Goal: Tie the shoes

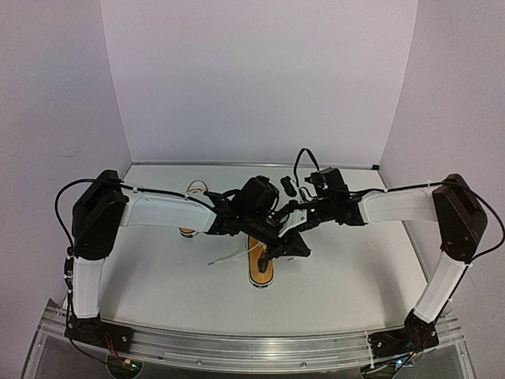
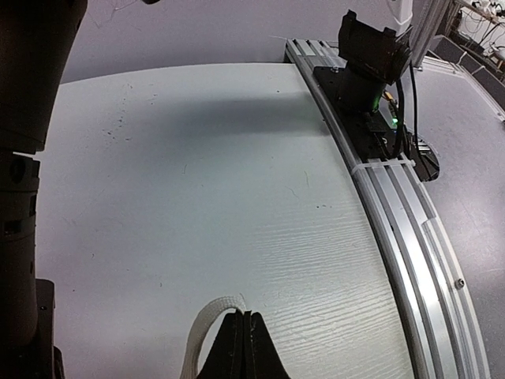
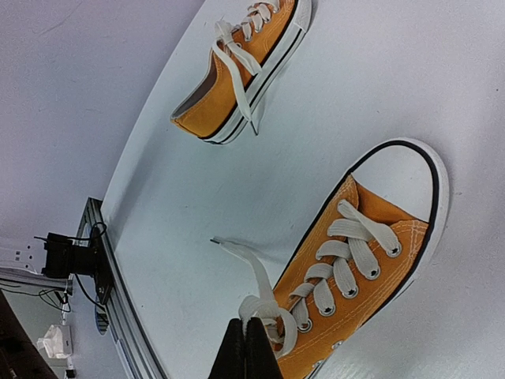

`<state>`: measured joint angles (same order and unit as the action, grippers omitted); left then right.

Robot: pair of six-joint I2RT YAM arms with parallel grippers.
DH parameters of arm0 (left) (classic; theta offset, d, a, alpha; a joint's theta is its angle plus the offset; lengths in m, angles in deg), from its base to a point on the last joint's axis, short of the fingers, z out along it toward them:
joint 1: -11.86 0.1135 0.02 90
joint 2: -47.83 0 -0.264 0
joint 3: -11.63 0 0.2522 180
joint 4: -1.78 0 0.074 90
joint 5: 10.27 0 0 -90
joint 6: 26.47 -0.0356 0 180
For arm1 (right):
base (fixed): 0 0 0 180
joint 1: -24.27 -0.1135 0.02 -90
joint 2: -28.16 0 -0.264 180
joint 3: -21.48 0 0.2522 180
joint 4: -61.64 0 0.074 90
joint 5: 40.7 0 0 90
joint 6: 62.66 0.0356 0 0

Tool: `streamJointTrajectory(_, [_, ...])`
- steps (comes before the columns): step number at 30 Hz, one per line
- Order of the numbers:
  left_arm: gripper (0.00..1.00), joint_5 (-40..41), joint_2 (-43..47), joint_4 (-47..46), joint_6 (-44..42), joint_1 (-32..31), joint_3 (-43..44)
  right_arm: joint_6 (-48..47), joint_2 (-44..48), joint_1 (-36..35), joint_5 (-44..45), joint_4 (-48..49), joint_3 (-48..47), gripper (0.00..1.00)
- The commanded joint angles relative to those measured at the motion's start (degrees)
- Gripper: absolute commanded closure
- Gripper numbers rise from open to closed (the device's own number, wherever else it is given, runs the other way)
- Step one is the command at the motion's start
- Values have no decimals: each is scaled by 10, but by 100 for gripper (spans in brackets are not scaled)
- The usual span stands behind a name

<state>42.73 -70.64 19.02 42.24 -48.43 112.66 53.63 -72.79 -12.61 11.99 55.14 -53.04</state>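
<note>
Right hand point(image 3: 246, 347) pinches the white lace point(image 3: 258, 272) of 1 white-toed orange shoe point(image 3: 371, 264).

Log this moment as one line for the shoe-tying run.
left fingers: shut on lace strand | right fingers: shut on near shoe lace | far shoe: laces tied in a bow

Two orange canvas low-tops with white soles, toe caps and laces, both upright on their soles and well apart on the worktop point(image 3: 442, 71). Near shoe point(image 3: 355, 276) sat lower right in the right wrist view, toe cap toward the upper right, laced through the eyelets but untied. Its loose lace point(image 3: 252, 264) trailed flat to the left. Its other lace point(image 2: 207, 317) curved up to the tips of the closed left claw point(image 2: 246, 316). Far shoe point(image 3: 245, 71) sat at top centre, toe cut off by the frame edge, tied in a bow, one lace hanging over its side. In the top view it was mostly hidden.
</note>
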Motion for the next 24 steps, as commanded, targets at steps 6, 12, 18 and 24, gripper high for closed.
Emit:
streamJointTrajectory(6, [85,38,-17,-8,-21,6,34,-15,-9,-5,-27,23,-17,100])
streamJointTrajectory(12, [64,58,12,6,-20,9,18,-16,-11,-4,-27,23,-16,100])
streamJointTrajectory(18, [55,53,87,-9,21,31,-47,-16,-4,-4,-35,32,-17,100])
streamJointTrajectory(24, [55,80,215,-105,117,71,-210,-14,-21,-20,-55,42,-34,100])
